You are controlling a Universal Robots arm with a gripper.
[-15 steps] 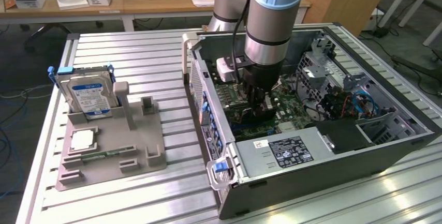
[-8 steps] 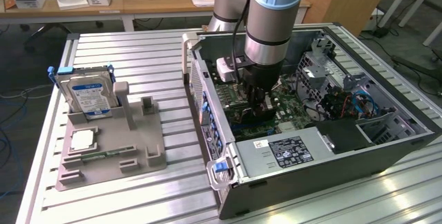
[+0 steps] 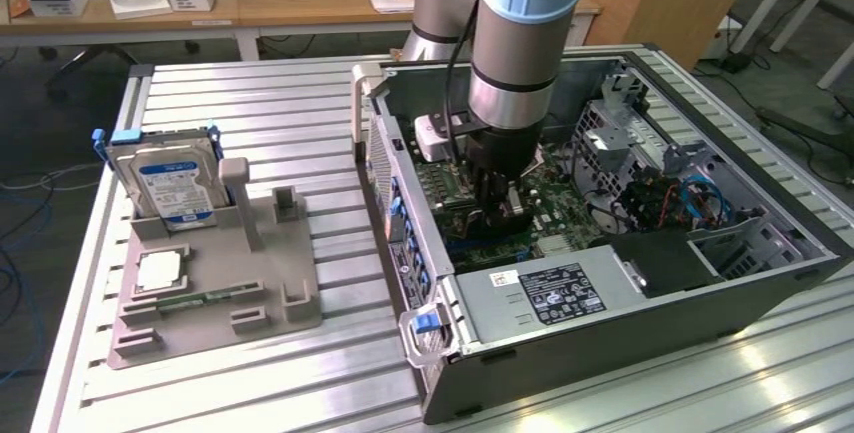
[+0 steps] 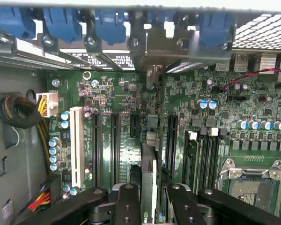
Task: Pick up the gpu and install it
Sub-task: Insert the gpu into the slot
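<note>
Install step was underway: black gripper (image 4: pixel 149 206) clenched the thin dark gpu card (image 4: pixel 148 176) edge-on over the green motherboard (image 4: pixel 126 154), centre frame. Seating it would likely call for lining the card up with a slot.

Tight inside open computer case (image 3: pixel 747 283): gripper (image 4: pixel 149 199) down over motherboard (image 4: pixel 131 159), gpu (image 4: pixel 148 173) edge-on between fingers (image 4: pixel 126 204). Hemmed by case wall with blue slot clips (image 4: pixel 61 21), white slot (image 4: pixel 76 145), cable bundle (image 4: pixel 16 112), CPU socket (image 4: pixel 250 180). Open table (image 3: pixel 254 93) beside case; gray fixture (image 3: pixel 214 293) with hard drive (image 3: pixel 167 183) well apart.
</note>
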